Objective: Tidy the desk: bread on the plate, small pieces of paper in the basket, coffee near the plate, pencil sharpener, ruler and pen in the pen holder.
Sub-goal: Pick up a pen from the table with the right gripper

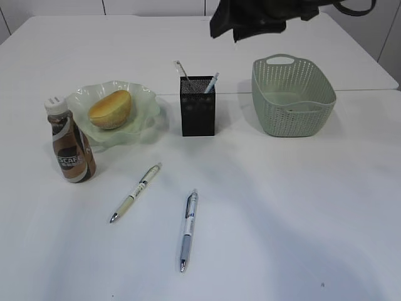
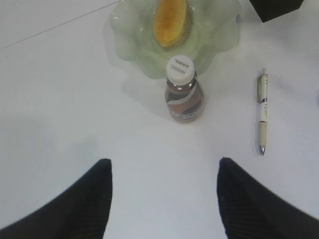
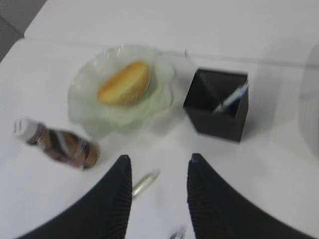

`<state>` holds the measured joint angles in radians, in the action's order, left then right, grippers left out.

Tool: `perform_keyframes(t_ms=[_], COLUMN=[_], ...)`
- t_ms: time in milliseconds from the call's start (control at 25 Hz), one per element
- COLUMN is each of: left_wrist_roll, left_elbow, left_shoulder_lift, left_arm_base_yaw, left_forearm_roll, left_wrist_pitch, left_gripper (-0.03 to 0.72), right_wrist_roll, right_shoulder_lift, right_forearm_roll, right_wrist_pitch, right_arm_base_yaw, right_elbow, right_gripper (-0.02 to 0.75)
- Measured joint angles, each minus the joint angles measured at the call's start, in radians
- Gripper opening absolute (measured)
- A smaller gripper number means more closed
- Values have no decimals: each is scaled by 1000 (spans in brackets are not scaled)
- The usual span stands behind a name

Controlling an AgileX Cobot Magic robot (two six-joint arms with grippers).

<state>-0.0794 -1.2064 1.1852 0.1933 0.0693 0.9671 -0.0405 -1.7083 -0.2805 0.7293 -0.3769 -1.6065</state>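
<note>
Two pens point(image 1: 136, 192) lay loose on worktop point(image 1: 282, 207): light, stiff, slippery barrels; best pinched mid-barrel. Left jaws parted, empty; right jaws parted, empty, blurred view.

Front camera slants down; wrist cameras share the plate point(image 1: 135, 100).

— Where's the bread point(image 1: 110, 108)?
— On the plate point(image 1: 145, 100), left of frame; the coffee point(image 1: 70, 149) stands close to its front edge.
— And the pens?
— Two lie on the surface point(image 1: 282, 207) at lower centre (one cream point(image 1: 136, 192), one blue-grey point(image 1: 188, 229)), below the pen holder point(image 1: 198, 106). The basket point(image 1: 292, 95) sits right.
</note>
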Motion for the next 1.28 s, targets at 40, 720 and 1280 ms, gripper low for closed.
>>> perform_keyframes(t_ms=[40, 720, 1280], left_wrist_roll=[0, 0, 0], left_elbow=[-8, -14, -14], left_shoulder_lift=[0, 0, 0], left_arm_base_yaw=[0, 0, 0], left_forearm_roll=[0, -37, -43], left_wrist_pitch=[16, 136, 147], left_gripper=[466, 466, 466], right_wrist_roll=[0, -164, -592], right_shoulder_lift=[2, -13, -198], right_forearm_roll=[-21, -158, 164], right_wrist_pitch=[71, 503, 472], right_arm_base_yaw=[0, 0, -152], right_elbow=[-14, -44, -44], right_gripper=[336, 407, 407])
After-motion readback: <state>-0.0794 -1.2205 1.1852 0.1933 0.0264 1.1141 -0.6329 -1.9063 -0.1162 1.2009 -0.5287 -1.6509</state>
